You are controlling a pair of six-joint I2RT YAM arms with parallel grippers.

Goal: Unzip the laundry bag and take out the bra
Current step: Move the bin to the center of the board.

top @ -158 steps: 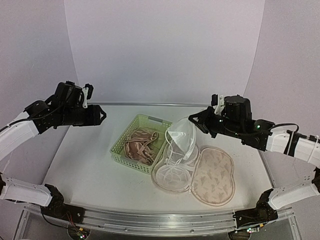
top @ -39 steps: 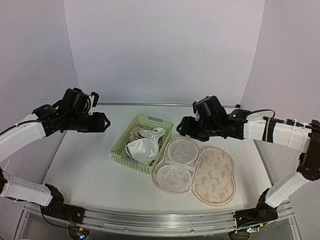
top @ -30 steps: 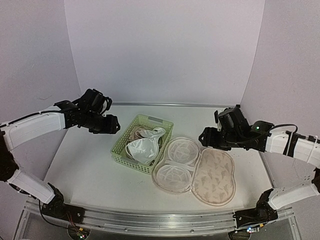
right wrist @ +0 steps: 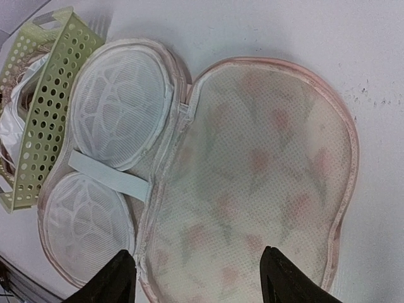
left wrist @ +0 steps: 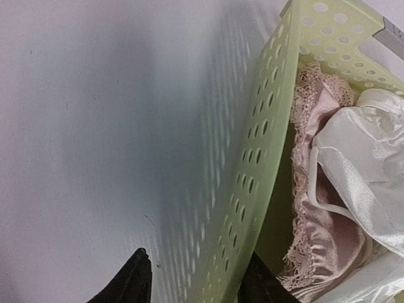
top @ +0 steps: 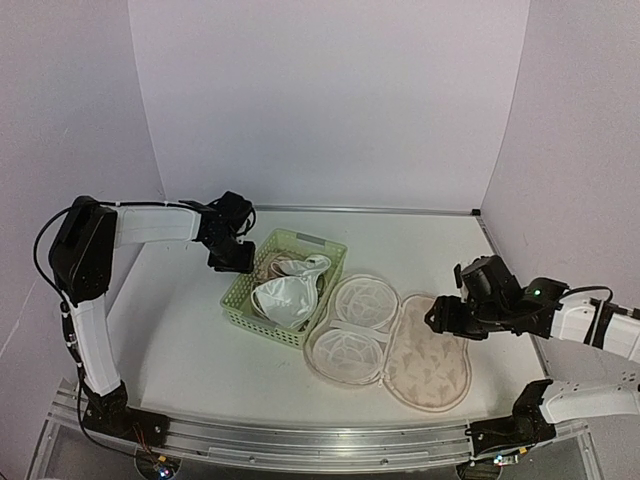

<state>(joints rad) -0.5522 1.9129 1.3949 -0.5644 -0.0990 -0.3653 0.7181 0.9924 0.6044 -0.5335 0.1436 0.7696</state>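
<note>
Lying unzipped and spread flat on the table (top: pixel 170 330), the laundry bag (top: pixel 430 355) sits approx 4 o'clock from table centre. Its patterned lid half is toward 4 o'clock. The lining half, w/ two round white mesh cups (top: pixel 365 300), is toward 10 o'clock. A white elastic strap (right wrist: pixel 107 177) runs btwn the cups.

The green lattice basket (top: pixel 240 300) stands just beside the bag's 10 o'clock edge. The white bra (top: pixel 285 297) lies inside the basket, on top of a pink lace garment (top: pixel 270 268).

L gripper (top: pixel 232 262) is at the basket's 10 o'clock long side, tipped down. Wrist cam shows it parted and straddling the basket wall: one finger (left wrist: pixel 136 281) is outside over the table, clear of the wall; the other is inside, close against the wall by the pink lace. It's not clamped on anything.

R gripper (top: pixel 437 318) hovers low at the bag's 3 o'clock edge, pointing toward 9 o'clock. Its jaws are wide apart over the patterned lid, nothing btwn them.
</note>
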